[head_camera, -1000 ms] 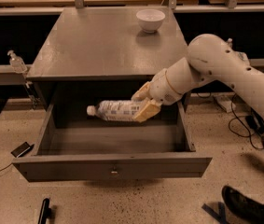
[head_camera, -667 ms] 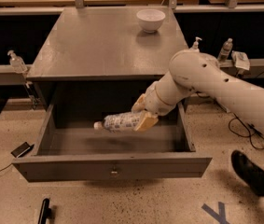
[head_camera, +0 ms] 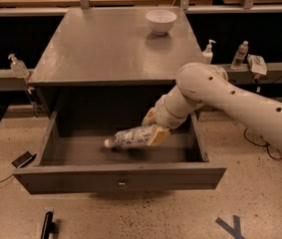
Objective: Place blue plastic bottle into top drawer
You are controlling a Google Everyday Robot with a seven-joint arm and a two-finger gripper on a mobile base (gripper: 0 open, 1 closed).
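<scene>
The blue plastic bottle, whitish with a white cap and a pale speckled label, lies almost flat inside the open top drawer, cap pointing left. My gripper reaches down into the drawer from the right and is opening at the bottle's base end, its tan fingers on either side. The bottle sits low, at or just above the drawer floor; I cannot tell whether it touches. The drawer is pulled fully out, its flat grey front with a small round knob facing me.
A white bowl stands on the grey cabinet top. Small pump bottles and a small water bottle stand on side ledges. A dark phone-like object and cables lie on the floor at left.
My arm has lowered into the drawer with the bottle. The bottle has gone from high near the drawer's back to low near its floor.
</scene>
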